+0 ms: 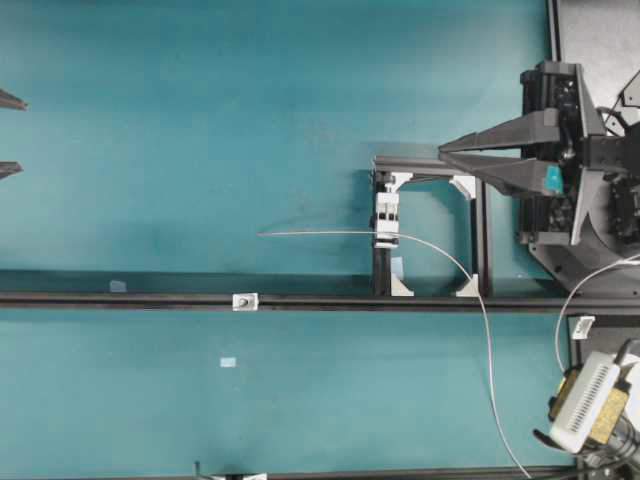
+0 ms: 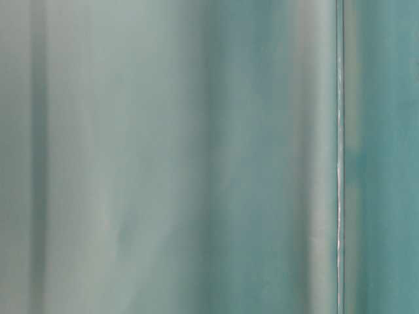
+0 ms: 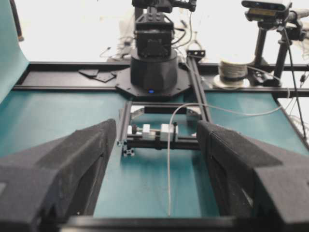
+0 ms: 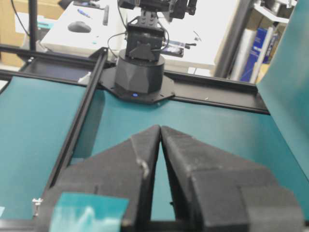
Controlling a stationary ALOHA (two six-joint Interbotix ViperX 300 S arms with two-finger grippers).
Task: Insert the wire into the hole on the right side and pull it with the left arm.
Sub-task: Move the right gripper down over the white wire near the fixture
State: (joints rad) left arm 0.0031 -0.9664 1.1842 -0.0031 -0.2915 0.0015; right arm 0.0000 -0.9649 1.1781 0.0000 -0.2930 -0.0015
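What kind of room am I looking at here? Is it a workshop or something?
Most likely a robotics lab bench: two black robot arms face each other across a teal table, with a black frame holding a thin wire, and a camera on a stand plus cluttered desks behind.

In the overhead view, the square frame [image 1: 430, 228] stands right of the table's centre. The metal block [image 1: 386, 212] sits on the frame's left bar. The wire [image 1: 330, 234] runs through it, tip left of the frame, tail curving right and down. The right gripper [image 1: 442, 153] hovers just above the frame's upper right corner; the left gripper [image 1: 10, 135] is well apart at the far left edge.
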